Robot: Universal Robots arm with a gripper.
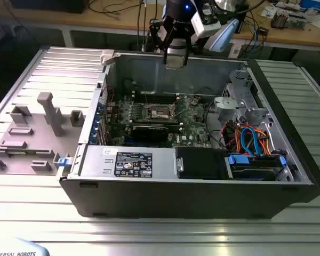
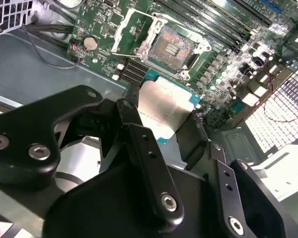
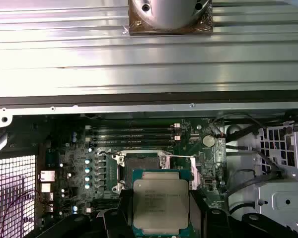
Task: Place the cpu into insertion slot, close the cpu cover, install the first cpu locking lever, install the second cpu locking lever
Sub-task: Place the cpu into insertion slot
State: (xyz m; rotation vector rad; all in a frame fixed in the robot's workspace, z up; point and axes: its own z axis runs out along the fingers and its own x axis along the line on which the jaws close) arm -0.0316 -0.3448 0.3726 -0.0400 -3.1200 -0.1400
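Gripping the cpu point(image 3: 161, 206) by two opposite edges, my pincer point(image 1: 174, 62) is clamped on it, upper centre in the exterior view; light, stiff, contacts fragile, I judge.

The gripper point(image 1: 174, 57) is held above the 12 o'clock wall of the case point(image 1: 202, 186), with the cpu point(image 1: 174, 63) clamped in it. The slot point(image 1: 160, 111) is seen at 6 o'clock from it, on the board point(image 1: 194, 125). A fixture point(image 1: 48, 114) is set at 9 o'clock.
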